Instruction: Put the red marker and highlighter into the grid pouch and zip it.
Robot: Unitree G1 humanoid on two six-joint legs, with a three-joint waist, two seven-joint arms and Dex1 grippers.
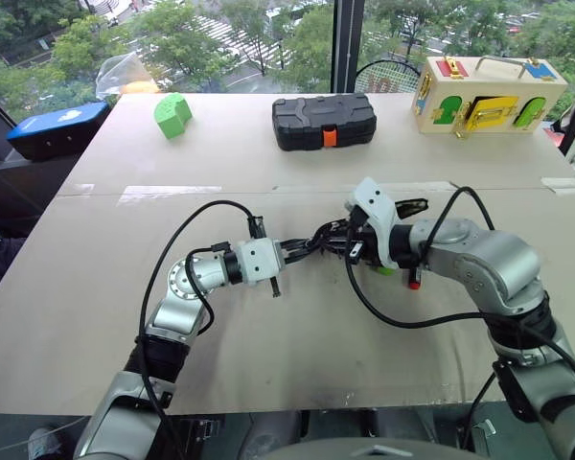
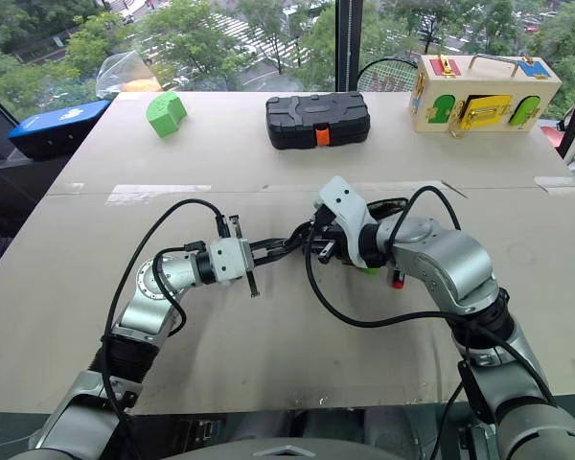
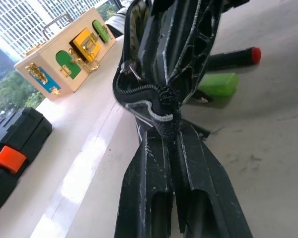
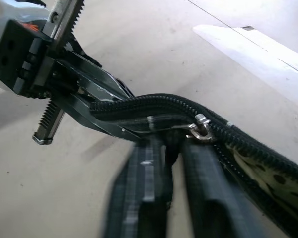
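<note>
Your two grippers meet at one grid pouch, held up above the middle of the table [image 1: 96,316].

Your left gripper [image 3: 166,111] is clamped tight on the pouch's [image 4: 248,148] zipper end. Your right gripper [image 4: 171,148] sits at the zipper with its fingers a little apart; whether it actually pinches the pull is hard to tell. One red marker [image 3: 233,57] and one green highlighter [image 3: 218,84] lie side by side on the table, just under the right gripper, outside the pouch. At the far edge you have one green block [image 1: 172,115], one black case [image 1: 324,122] and one wooden latch box [image 1: 487,94].
</note>
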